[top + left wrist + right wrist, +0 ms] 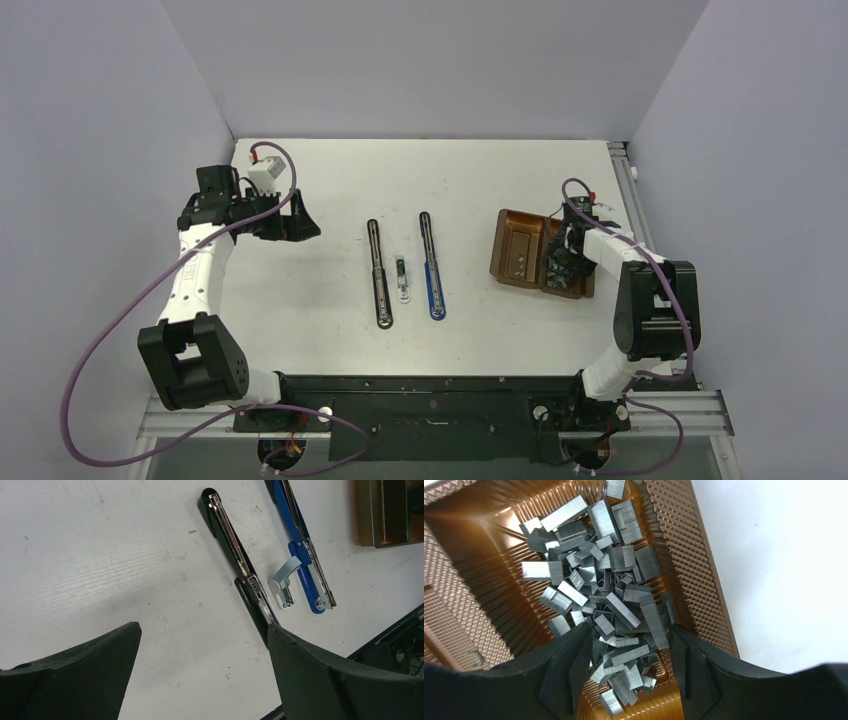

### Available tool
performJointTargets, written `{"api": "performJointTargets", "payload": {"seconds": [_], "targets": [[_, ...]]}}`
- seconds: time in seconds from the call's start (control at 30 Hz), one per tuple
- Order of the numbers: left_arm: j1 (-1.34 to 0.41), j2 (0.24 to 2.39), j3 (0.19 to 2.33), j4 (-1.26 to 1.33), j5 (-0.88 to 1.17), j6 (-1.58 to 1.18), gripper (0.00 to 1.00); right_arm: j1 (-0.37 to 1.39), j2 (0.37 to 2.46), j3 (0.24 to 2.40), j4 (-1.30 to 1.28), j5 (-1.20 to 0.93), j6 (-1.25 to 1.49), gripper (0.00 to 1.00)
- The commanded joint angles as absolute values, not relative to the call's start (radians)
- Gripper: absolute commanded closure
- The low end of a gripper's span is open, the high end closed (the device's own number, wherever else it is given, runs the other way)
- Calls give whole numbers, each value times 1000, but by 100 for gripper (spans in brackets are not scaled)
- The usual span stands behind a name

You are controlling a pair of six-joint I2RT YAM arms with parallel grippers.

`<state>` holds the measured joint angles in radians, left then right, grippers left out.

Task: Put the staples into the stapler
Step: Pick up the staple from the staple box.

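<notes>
**Left jaws wide above the worktop, right jaws down among the staples**

My left jaws hang wide apart over the left side of the white worktop (pixel 320 180) and grip nothing. Their two black fingers (pixel 75 675) fill the lower corners of my left wrist view.

Just to the right lies the black stapler (pixel 379 273), folded out flat in one long line with its metal channel facing up. Next to it is a small white-and-metal piece (pixel 402 280). Then comes the blue stapler (pixel 432 268), also opened out flat. All three lie close together in the middle of the worktop. The small piece does not touch the blue stapler.

Further right sits the brown tray (pixel 499 248) with its two compartments. The staples (pixel 614 595) lie as a loose heap of short silver strips in the right-hand compartment.

My right jaws are down in that compartment and partly apart. Their fingers (pixel 569 670) stand on either side of the near end of the heap, with strips lying between them. I cannot tell whether any strip is pinched.
</notes>
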<state>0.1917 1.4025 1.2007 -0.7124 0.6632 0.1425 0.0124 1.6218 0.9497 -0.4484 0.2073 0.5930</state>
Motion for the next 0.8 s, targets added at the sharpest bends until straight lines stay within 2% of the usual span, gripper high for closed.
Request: {"api": "performJointTargets", "payload": {"seconds": [0.0,0.1,0.4,0.67,0.77], "targets": [[193,1376,1210,-710,677,159,4,5,1649,979,-424,245,603,44],[193,1375,1214,-713,677,161,4,5,1652,982,-413,223,603,45],[193,1384,1225,-715,680,152,4,5,1643,971,-393,170,608,66],[194,1382,1220,-714,680,152,4,5,1622,949,-386,151,611,75],[193,1382,1222,-714,680,150,4,5,1604,948,-390,153,610,81]]}}
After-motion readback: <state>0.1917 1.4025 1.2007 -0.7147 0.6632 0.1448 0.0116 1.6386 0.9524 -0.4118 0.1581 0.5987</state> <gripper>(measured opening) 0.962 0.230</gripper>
